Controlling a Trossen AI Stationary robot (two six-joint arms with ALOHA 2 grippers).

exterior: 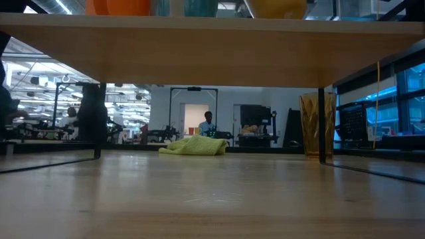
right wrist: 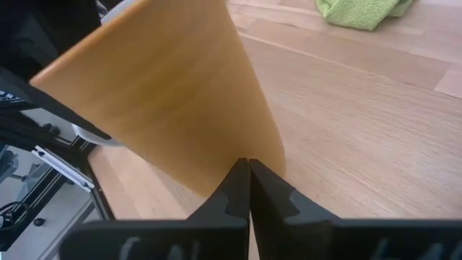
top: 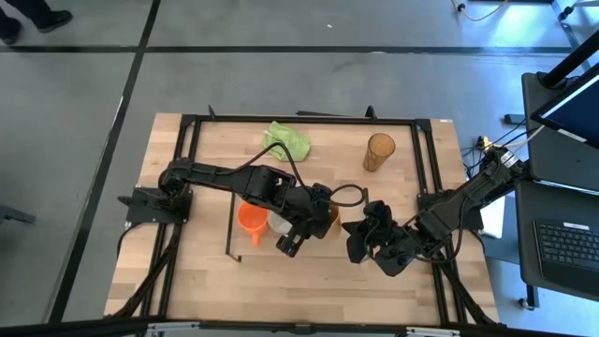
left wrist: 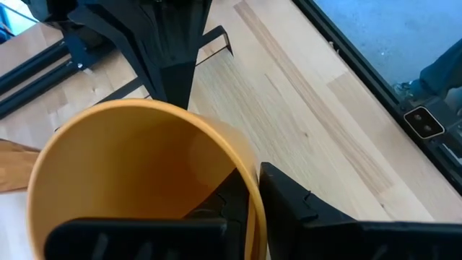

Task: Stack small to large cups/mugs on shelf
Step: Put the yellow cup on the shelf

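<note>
Item in hand: tan-brown cup [left wrist: 144,180], a plain handleless cone widening to an open mouth, matte, opaque, thin-walled; it is judged light, stiff and fairly smooth, so liable to slip or tilt if pinched off-centre. The left gripper [top: 314,217] holds it over the right part of the shelf [top: 234,225], one finger inside the rim and one outside, pinching the wall near the lip. That rim hold looks the sound one, since the tapered flank offers little purchase. The right gripper [right wrist: 249,177] sits just beside the cup's outer wall with its fingers pressed together and holding nothing; whether the tips touch the cup cannot be told. Small orange mug [top: 251,221]: glossy, with a handle, standing on the shelf next to the white mug [top: 281,225], which is largely hidden under the left arm. Both are judged hard and chip-prone. Amber tumbler [top: 379,152]: tall, see-through, faceted, upright on the tabletop [top: 309,281], well apart from the shelf; likely slick, best taken around mid-body. Shelf: pale wooden board on thin black metal end frames. Green cloth [top: 287,140]: soft, crumpled, lying near the table's far edge.
</note>
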